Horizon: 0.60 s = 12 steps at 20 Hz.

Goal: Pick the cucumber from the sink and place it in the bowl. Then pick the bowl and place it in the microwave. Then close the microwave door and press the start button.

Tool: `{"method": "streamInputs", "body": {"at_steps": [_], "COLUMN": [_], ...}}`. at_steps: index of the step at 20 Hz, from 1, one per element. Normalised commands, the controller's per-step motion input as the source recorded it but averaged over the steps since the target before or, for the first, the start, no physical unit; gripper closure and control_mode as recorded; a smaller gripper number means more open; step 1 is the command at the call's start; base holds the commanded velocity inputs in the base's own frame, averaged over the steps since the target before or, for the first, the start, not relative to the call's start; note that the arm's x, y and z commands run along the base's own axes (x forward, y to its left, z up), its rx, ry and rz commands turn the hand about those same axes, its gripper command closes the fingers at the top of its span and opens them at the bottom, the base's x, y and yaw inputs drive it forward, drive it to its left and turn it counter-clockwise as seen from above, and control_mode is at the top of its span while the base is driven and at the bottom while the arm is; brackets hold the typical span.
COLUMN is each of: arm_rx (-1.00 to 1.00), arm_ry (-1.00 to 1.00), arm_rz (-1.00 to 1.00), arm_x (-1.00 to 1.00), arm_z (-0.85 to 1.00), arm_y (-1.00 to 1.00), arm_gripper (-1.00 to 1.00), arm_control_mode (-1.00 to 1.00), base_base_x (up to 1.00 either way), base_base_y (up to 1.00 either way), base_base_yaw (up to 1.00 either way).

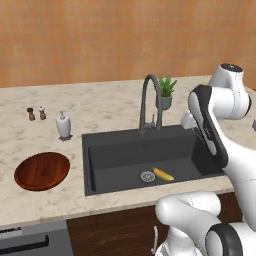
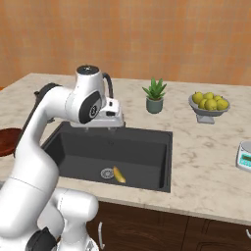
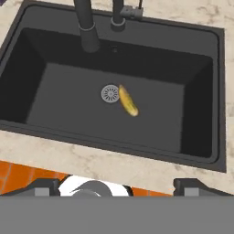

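Note:
The small yellowish cucumber (image 1: 163, 174) (image 2: 119, 174) (image 3: 128, 101) lies on the floor of the dark grey sink (image 1: 88, 150) (image 2: 147, 147) (image 3: 197, 105), just right of the round steel drain. My gripper (image 2: 107, 128) (image 3: 121, 186) hovers high above the basin, pointing down at it. It is open, its fingertips (image 3: 45, 187) wide apart with nothing between them. The reddish-brown bowl (image 1: 42, 171) (image 2: 7, 139) sits empty on the counter left of the sink. The microwave and its door are out of view.
The tall arched faucet (image 1: 150, 102) (image 3: 87, 27) rises behind the sink. A potted plant (image 2: 155, 96), a grey dish of yellow-green fruit (image 2: 209, 104) and a scale (image 2: 244, 156) stand to the right. A soap dispenser (image 1: 63, 125) and two shakers (image 1: 36, 113) stand at the left.

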Motion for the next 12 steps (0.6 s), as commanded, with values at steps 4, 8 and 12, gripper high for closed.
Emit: {"method": "streamInputs", "body": {"at_steps": [4, 8, 12], "arm_rx": [0.03, 0.02, 0.02], "arm_ry": [0.00, -0.03, -0.10], "arm_rz": [0.23, 0.33, 0.33], "arm_x": [0.01, 0.13, 0.31], "arm_z": [-0.28, -0.44, -0.27], "arm_y": [-0.34, -0.24, -0.12], "arm_gripper": [-1.00, -1.00, -1.00], "arm_control_mode": [-1.00, -1.00, -1.00], "base_base_x": [0.00, 0.00, 0.00], "base_base_y": [0.00, 0.00, 0.00], "base_base_yaw": [0.00, 0.00, 0.00]}}
